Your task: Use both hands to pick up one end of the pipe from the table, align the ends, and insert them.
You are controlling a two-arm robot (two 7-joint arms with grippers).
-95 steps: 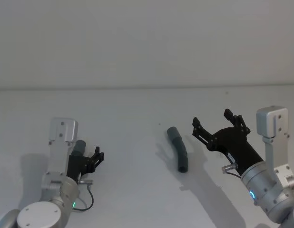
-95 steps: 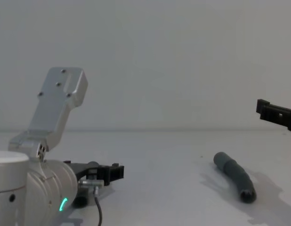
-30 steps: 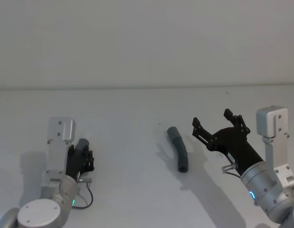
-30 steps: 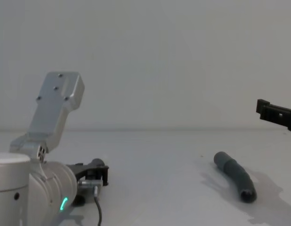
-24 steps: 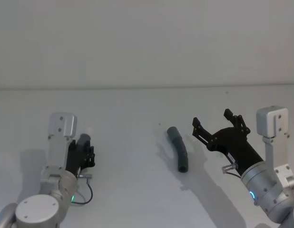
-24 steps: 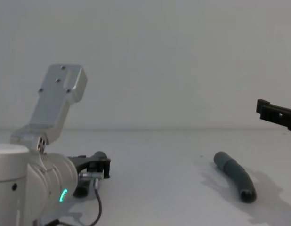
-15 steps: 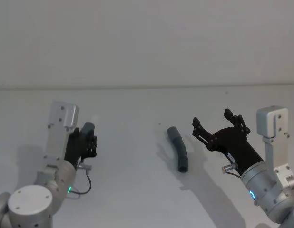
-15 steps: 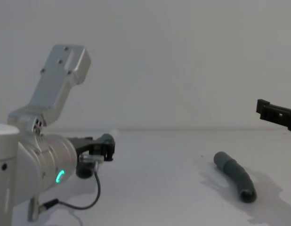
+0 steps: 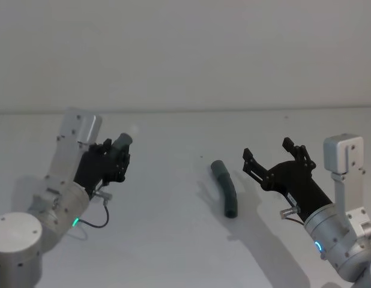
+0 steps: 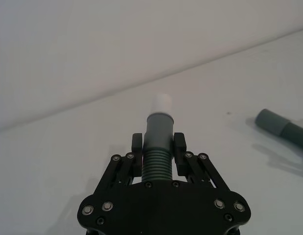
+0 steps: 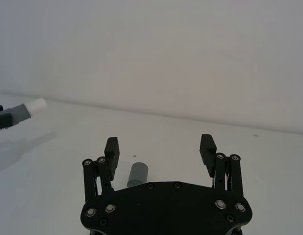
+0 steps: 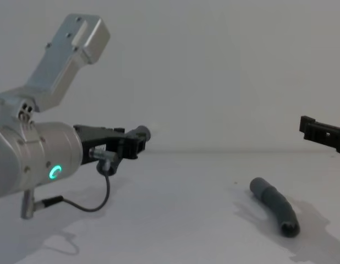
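Our left gripper (image 10: 158,145) has its two fingers (image 10: 137,143) squeezed shut on the ribbed part of one grey pipe piece (image 10: 157,164). The smooth part sticks out past the fingers and ends in the white tip (image 10: 161,103), which points forward and away from the gripper. This piece hangs in the air above the white table (image 9: 167,240) and touches nothing but the fingers. Our right gripper (image 11: 160,149) has its fingers (image 11: 112,148) spread wide apart, and nothing is between them. It hovers over the table. The other pipe piece (image 9: 226,189) lies flat on the table just beyond those open fingers, a little toward the left gripper's side, and it is not touching them. It is well apart from the piece we hold. Any writing on the grippers is too small for us to read. A moment ago the left gripper was low, close to the table, with its piece. Now it has come up higher and reached farther forward. The right gripper and the piece on the table have stayed where they were.
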